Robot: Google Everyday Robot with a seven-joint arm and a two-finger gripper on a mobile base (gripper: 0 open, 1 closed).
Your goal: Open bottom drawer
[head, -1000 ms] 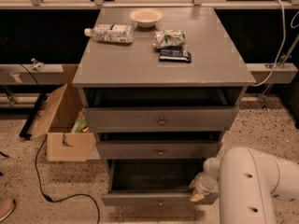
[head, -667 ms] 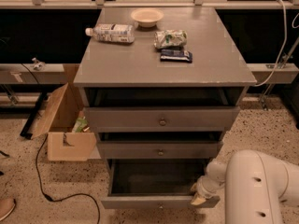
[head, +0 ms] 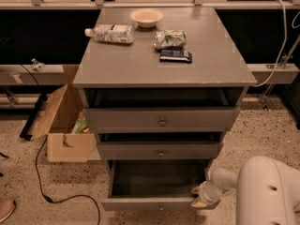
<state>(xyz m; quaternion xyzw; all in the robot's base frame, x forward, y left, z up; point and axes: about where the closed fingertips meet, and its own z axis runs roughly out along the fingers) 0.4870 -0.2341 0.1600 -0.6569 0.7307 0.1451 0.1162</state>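
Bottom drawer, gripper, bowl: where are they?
bottom drawer (head: 136,203): camera view, front panel, left of the knob.
gripper (head: 197,197): camera view, its tip, at the drawer's right front corner.
bowl (head: 146,18): camera view, its middle.

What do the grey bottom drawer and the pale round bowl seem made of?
The grey bottom drawer: likely painted wood, matte, flat boards. The pale round bowl: smooth, ceramic or plastic; unclear. The cream gripper, at the drawer's front right corner, looks like moulded plastic.

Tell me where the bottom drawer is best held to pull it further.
Take the bottom drawer by the top edge of its front panel, from above: it stands open, so that edge is free. The gripper is at its right front corner.
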